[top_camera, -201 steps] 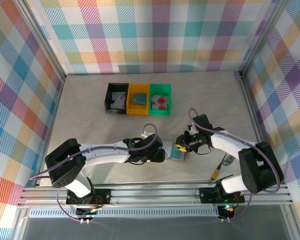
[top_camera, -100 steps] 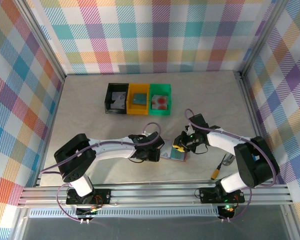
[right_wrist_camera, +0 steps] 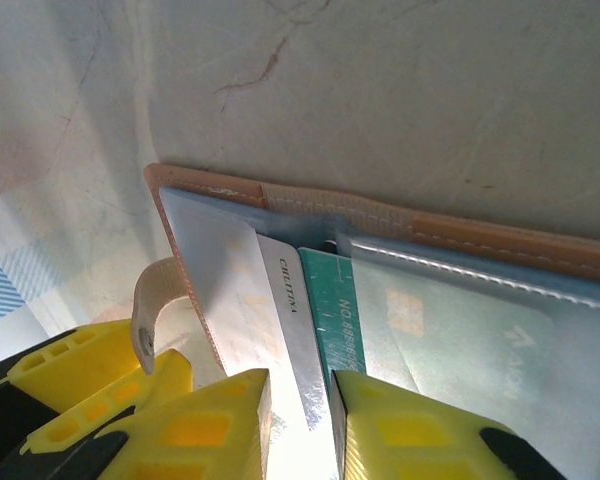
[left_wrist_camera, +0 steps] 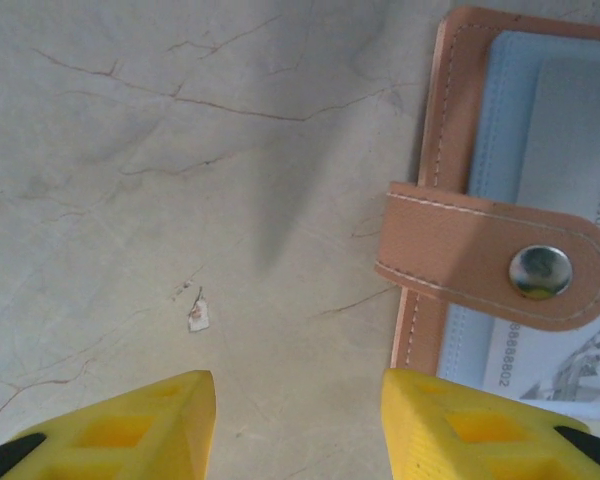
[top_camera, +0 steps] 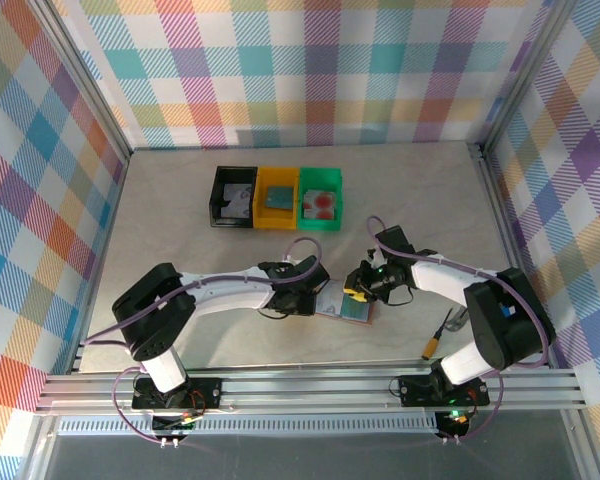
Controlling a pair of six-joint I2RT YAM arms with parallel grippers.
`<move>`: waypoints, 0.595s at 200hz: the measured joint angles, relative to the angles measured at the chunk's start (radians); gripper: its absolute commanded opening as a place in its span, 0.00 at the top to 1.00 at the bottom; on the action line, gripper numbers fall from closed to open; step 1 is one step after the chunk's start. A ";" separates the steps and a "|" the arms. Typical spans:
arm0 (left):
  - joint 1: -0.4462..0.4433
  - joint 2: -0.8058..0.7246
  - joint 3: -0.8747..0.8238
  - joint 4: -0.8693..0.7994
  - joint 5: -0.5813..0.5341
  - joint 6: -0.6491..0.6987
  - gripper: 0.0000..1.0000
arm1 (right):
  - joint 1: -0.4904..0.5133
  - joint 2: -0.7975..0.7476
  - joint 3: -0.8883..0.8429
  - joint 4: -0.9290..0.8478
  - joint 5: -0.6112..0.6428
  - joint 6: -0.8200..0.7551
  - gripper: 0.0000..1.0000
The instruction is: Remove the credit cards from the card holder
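While the reddish-brown card holder (top_camera: 352, 309) lies open on the table (top_camera: 180, 240) towards its near edge, between the two arms, the right gripper (right_wrist_camera: 300, 388) is part open around the end of a grey-white credit card (right_wrist_camera: 288, 305) that sits in the holder's grey-blue pockets beside a teal-blue credit card (right_wrist_camera: 336, 310). The left gripper (left_wrist_camera: 296, 388) hovers just left of the holder, its yellow jaws parted over bare tabletop and grasping nothing, with the holder's snap strap (left_wrist_camera: 460, 255) just beside one of them.
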 measured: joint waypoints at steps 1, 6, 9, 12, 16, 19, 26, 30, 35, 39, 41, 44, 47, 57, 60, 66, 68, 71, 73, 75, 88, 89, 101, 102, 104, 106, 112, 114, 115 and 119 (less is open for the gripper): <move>0.000 0.001 0.000 0.000 0.000 0.000 0.52 | 0.000 0.000 0.000 0.000 0.000 0.000 0.78; 0.000 0.004 0.002 0.000 0.001 0.000 0.52 | 0.002 0.001 0.000 0.001 0.000 0.000 0.78; 0.000 0.006 0.003 0.000 0.002 0.000 0.52 | 0.004 0.001 0.000 0.001 0.000 0.000 0.78; 0.000 0.008 0.005 -0.001 0.002 0.000 0.52 | 0.004 0.001 0.000 0.001 0.000 0.000 0.78; 0.000 0.010 0.007 -0.001 0.002 0.000 0.52 | 0.005 0.001 0.000 0.002 0.000 0.000 0.78; 0.000 0.011 0.008 -0.001 0.002 0.000 0.52 | 0.005 0.001 0.000 0.002 0.000 0.000 0.78; 0.000 0.014 0.012 -0.001 0.003 0.000 0.52 | 0.005 0.001 0.000 0.004 0.000 -0.001 0.78; 0.000 0.017 0.014 -0.001 0.004 0.000 0.52 | 0.006 0.001 0.000 0.005 0.000 -0.001 0.78; 0.000 0.019 0.017 0.000 0.006 0.000 0.52 | 0.006 0.001 0.000 0.006 0.000 -0.001 0.78; 0.000 0.021 0.019 0.000 0.009 0.000 0.52 | 0.008 0.001 0.000 0.006 0.000 -0.001 0.78; 0.000 0.023 0.021 -0.001 0.010 0.000 0.52 | 0.008 0.001 0.000 0.007 0.000 -0.002 0.78; 0.000 0.025 0.023 -0.001 0.010 0.000 0.52 | 0.009 0.002 0.001 0.007 0.000 -0.003 0.79; 0.000 0.027 0.025 0.000 0.012 -0.001 0.52 | 0.010 0.002 0.002 0.007 0.000 -0.003 0.79; 0.000 0.035 0.030 0.002 0.018 -0.003 0.53 | 0.013 0.002 0.002 0.008 0.000 -0.005 0.79; 0.000 0.037 0.030 0.003 0.019 -0.003 0.53 | 0.013 0.002 0.003 0.008 0.000 -0.007 0.79; 0.000 0.040 0.031 0.004 0.022 -0.004 0.53 | 0.015 0.004 0.004 0.007 0.001 -0.007 0.79; 0.000 0.041 0.031 0.004 0.023 -0.005 0.53 | 0.016 0.005 0.004 0.008 0.000 -0.007 0.79; 0.000 0.042 0.031 0.004 0.026 -0.007 0.53 | 0.017 0.006 0.004 0.008 0.001 -0.007 0.79; 0.000 0.042 0.031 0.003 0.027 -0.007 0.53 | 0.017 0.006 0.004 0.009 0.001 -0.007 0.79; 0.000 0.042 0.031 0.003 0.027 -0.007 0.53 | 0.017 0.007 0.004 0.009 0.001 -0.007 0.79; 0.000 0.045 0.033 0.002 0.028 -0.011 0.54 | 0.018 0.008 0.004 0.009 0.003 -0.007 0.79; 0.000 0.045 0.033 0.002 0.028 -0.011 0.54 | 0.018 0.008 0.004 0.009 0.004 -0.007 0.79; 0.000 0.052 0.041 0.002 0.029 -0.016 0.54 | 0.018 0.008 0.004 0.009 0.005 -0.007 0.79; 0.000 0.053 0.041 0.002 0.029 -0.016 0.54 | 0.019 0.008 0.004 0.009 0.005 -0.007 0.79; 0.000 0.055 0.043 0.002 0.029 -0.018 0.54 | 0.018 0.008 0.004 0.009 0.005 -0.007 0.79; 0.000 0.058 0.045 0.002 0.029 -0.018 0.54 | 0.019 0.008 0.004 0.009 0.005 -0.007 0.79; 0.000 0.064 0.049 0.002 0.031 -0.019 0.54 | 0.019 0.008 0.004 0.009 0.006 -0.007 0.79; 0.000 0.066 0.050 0.003 0.032 -0.019 0.54 | 0.019 0.008 0.004 0.009 0.007 -0.007 0.79; 0.000 0.068 0.050 0.003 0.032 -0.019 0.54 | 0.019 0.008 0.004 0.009 0.008 -0.007 0.79; 0.000 0.072 0.053 0.000 0.031 -0.021 0.54 | 0.019 0.008 0.004 0.009 0.008 -0.007 0.79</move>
